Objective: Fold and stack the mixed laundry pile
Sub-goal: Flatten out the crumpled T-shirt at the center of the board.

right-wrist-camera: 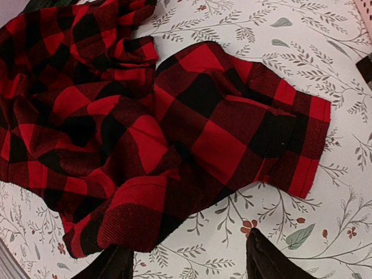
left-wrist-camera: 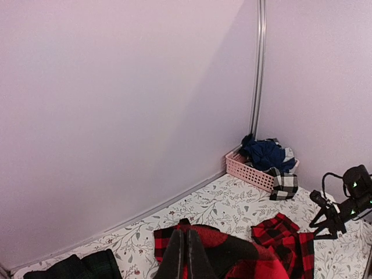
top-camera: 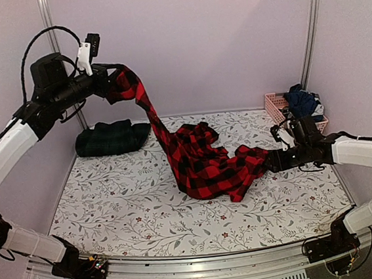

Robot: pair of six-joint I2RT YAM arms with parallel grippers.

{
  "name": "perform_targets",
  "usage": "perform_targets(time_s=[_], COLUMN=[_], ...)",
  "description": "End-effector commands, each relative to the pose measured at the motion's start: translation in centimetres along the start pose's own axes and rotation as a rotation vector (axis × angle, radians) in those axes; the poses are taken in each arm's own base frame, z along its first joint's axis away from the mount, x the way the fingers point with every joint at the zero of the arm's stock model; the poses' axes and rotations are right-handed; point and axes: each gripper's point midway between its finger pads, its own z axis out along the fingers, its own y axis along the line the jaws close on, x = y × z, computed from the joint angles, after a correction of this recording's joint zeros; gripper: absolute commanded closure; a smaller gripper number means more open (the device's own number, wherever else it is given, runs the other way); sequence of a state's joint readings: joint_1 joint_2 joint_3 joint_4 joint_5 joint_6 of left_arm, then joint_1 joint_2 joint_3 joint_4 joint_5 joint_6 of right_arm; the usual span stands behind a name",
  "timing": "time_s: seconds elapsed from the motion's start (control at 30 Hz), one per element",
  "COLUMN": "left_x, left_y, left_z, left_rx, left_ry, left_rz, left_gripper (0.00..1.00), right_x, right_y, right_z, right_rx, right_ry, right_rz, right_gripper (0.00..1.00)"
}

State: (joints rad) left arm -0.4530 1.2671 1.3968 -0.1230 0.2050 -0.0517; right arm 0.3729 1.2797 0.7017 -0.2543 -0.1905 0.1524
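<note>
The flannel shirt (top-camera: 201, 158) hangs from left fingers (left-wrist-camera: 174, 256), cuff (right-wrist-camera: 302, 145) before spread right fingers (right-wrist-camera: 273, 261).

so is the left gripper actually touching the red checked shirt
Touching. In the top view the left gripper is shut on one end of the red checked shirt, which hangs from it to the table.

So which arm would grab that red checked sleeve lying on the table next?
Probably the right: the right gripper hangs open beside the sleeve, while the left gripper is shut on the shirt, holding it high.
</note>
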Motion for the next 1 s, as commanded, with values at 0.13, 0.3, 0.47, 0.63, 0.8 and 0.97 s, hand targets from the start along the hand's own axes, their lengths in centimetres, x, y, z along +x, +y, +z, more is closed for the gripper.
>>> perform_targets(time_s=[0.13,0.3,0.47,0.63,0.8,0.97], left_x=[-0.5,-0.5,-0.9,-0.7,-0.8,-0.8], left_y=[-0.8,-0.2,-0.3,-0.4,-0.1,0.5], left_z=[3.5,5.4,6.8,7.4,7.6,8.0], left_rx=[0.099,0.085,0.101,0.109,0.093,0.060], left_ry=[0.069,0.092,0.100,0.104,0.110,0.123], left_rz=[-0.040,-0.070,-0.078,-0.089,-0.083,-0.088], left_gripper=[1.00,1.00,1.00,1.00,1.00,1.00], right_x=[-7.3,-10.1,-7.3,-1.4,0.5,1.6], right_y=[0.0,3.9,13.5,17.5,19.9,23.2], right_z=[-7.0,-9.2,-7.3,-0.7,2.5,4.7], right_rx=[0.125,0.113,-0.177,-0.264,-0.274,-0.261], right_ry=[-0.290,-0.385,-0.354,-0.161,-0.166,-0.202], right_rz=[-0.115,-0.251,-0.467,-0.602,-0.687,-0.764], right_gripper=[0.28,0.28,0.42,0.47,0.41,0.38])
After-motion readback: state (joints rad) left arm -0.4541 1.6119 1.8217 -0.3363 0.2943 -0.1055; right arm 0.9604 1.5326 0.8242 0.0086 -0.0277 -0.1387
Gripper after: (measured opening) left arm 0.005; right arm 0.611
